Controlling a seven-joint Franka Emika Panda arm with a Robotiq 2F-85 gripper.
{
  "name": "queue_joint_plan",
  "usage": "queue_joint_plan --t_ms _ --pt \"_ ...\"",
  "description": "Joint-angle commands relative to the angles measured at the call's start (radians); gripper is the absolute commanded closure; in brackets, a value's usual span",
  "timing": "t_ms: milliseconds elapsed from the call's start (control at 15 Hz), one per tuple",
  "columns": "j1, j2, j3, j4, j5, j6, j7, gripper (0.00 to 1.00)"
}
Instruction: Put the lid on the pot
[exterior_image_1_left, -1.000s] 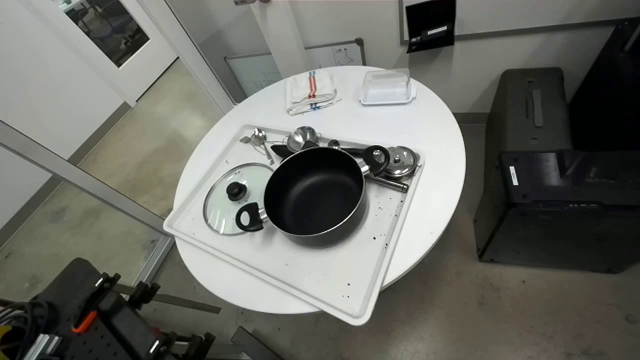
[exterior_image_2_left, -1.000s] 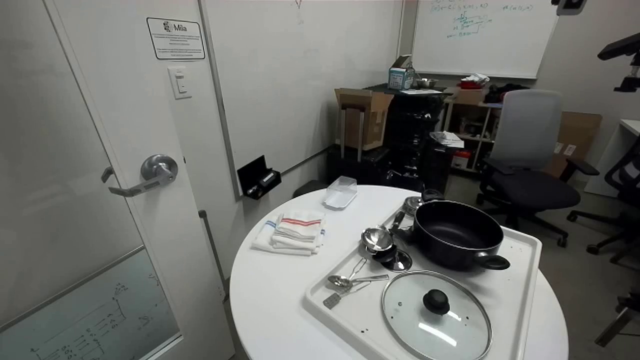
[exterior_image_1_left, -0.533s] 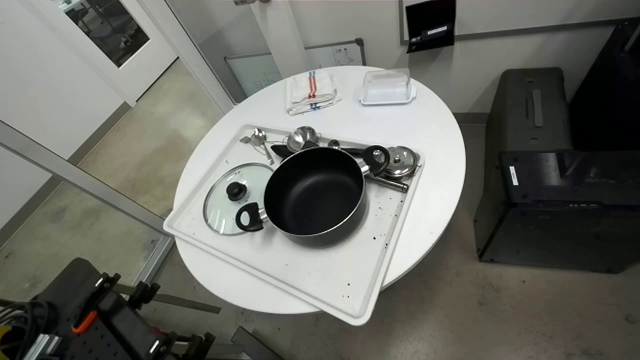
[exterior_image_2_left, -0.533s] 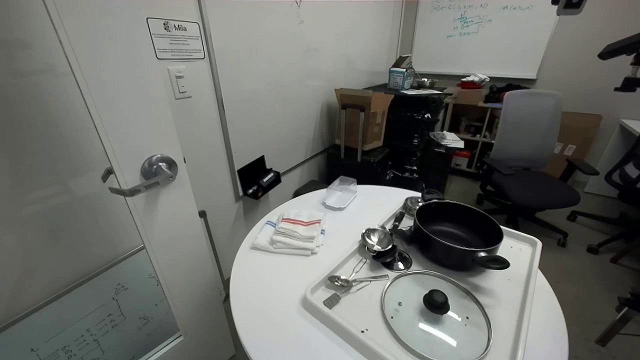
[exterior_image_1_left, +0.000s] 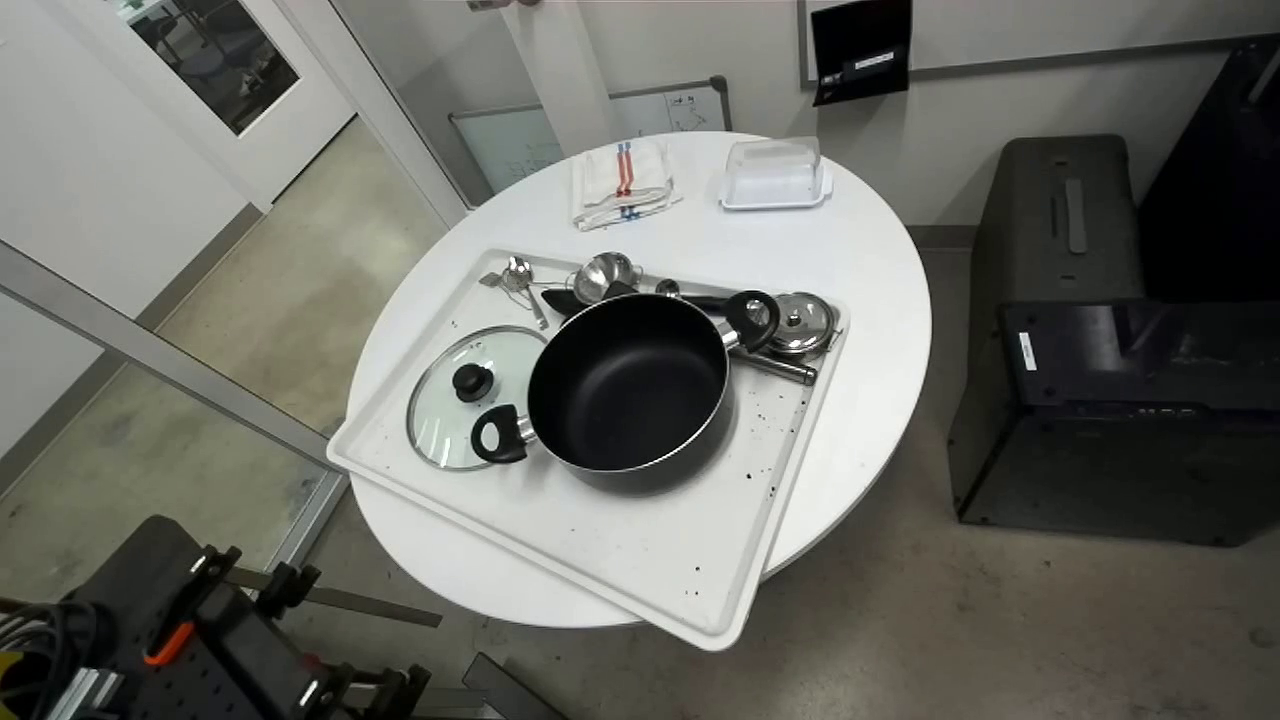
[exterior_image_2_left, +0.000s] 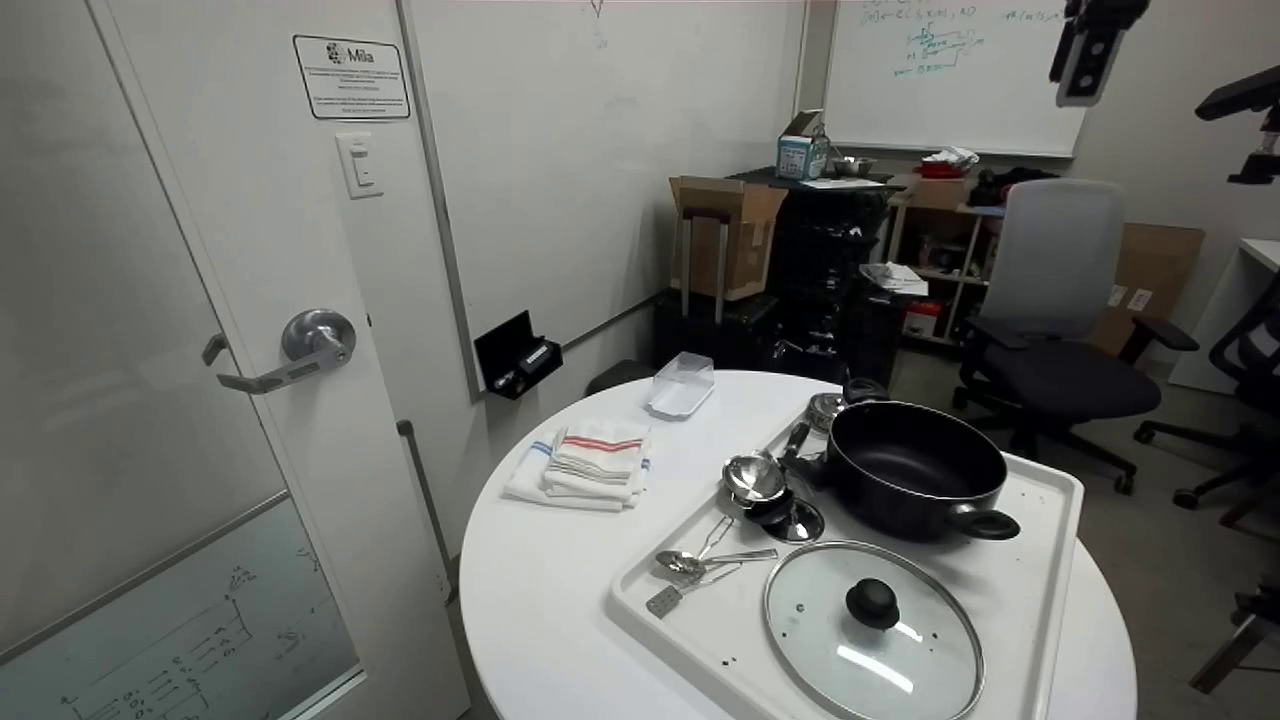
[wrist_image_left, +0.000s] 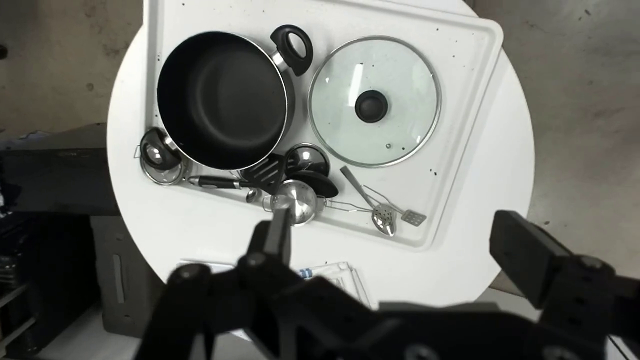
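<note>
In my wrist view the lid (wrist_image_left: 375, 101) lies flat on the tray (wrist_image_left: 454, 95), just beside the pot (wrist_image_left: 225, 100), knob (wrist_image_left: 371, 106) up; round, so I log no long axis. The pot sits upright, one handle (wrist_image_left: 289, 54) out on the lid's side. I have the jaws spread wide, empty, well apart from both, counter (wrist_image_left: 440, 275) showing between.

Both exterior views slant down onto the tray (exterior_image_1_left: 625, 525); the wrist view faces it from overhead.

A whiteboard (exterior_image_2_left: 950, 100) hangs above dim, seemingly cluttered shelves (exterior_image_2_left: 940, 275) near a grey-backed chair (exterior_image_2_left: 1055, 280).
</note>
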Motion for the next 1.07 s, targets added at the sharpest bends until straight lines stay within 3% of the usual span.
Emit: queue_joint_plan --t_ms 0,1000 --pt "0.013 0.090 -0.041 0.014 0.037 0.069 -0.076 0.00" --pt "0.018 0.486 -0.061 0.004 0.018 0.376 -0.297 0.00"
